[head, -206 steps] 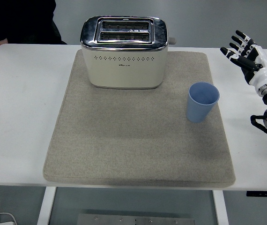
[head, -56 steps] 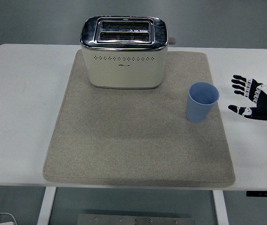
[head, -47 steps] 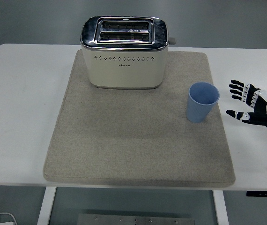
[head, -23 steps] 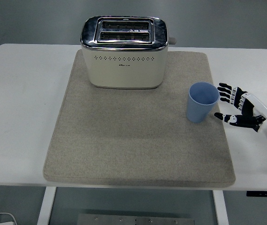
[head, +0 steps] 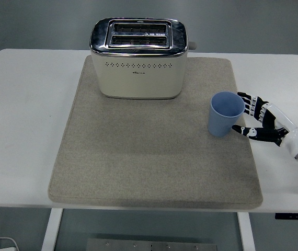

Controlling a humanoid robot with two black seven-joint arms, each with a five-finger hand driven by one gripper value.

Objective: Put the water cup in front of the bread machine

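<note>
The right hand [head: 261,123] has slid left to just beside the blue cup [head: 225,113], fingers spread, holding nothing; the cup stands upright, right of the toaster [head: 138,58]. Grasping looks imminent.

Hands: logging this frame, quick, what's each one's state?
Left hand: not in view.
Right hand: open, fingers spread beside the blue cup, holding nothing.

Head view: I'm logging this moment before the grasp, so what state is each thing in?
water cup: upright on the mat, empty, not grasped.
bread machine: upright at the mat's far edge, slots empty.
right hand: open, fingers spread just right of the cup.
mat: flat on the table.
</note>
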